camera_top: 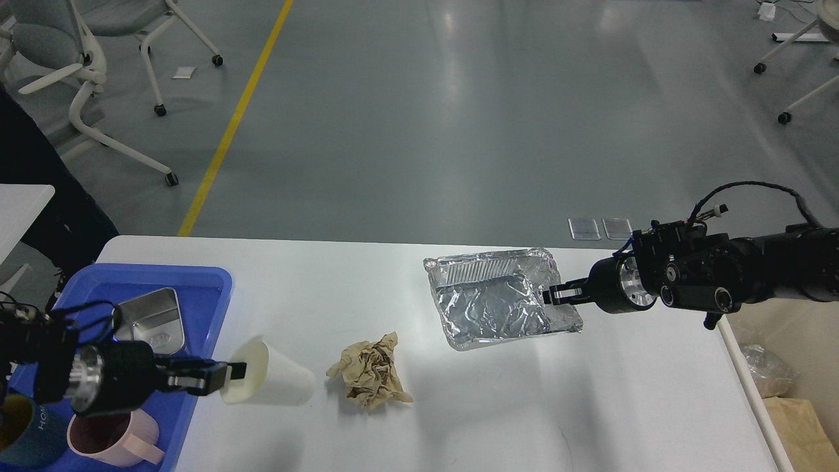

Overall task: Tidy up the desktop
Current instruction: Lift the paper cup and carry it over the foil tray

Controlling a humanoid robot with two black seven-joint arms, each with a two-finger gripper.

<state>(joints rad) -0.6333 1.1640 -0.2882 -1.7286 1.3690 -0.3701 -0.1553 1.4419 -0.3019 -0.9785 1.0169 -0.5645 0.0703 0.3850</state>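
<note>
On the white desktop my left gripper is shut on the rim of a white paper cup, which hangs tilted on its side just right of the blue tray. A crumpled brown paper lies in the middle of the desktop. At the right, a crinkled foil tray hangs above the desktop with my right gripper shut on its right rim.
The blue tray holds a steel square dish, a pink mug and a dark mug. A smaller white table corner shows at the left. A cardboard box and a plastic bag lie beyond the desktop's right edge.
</note>
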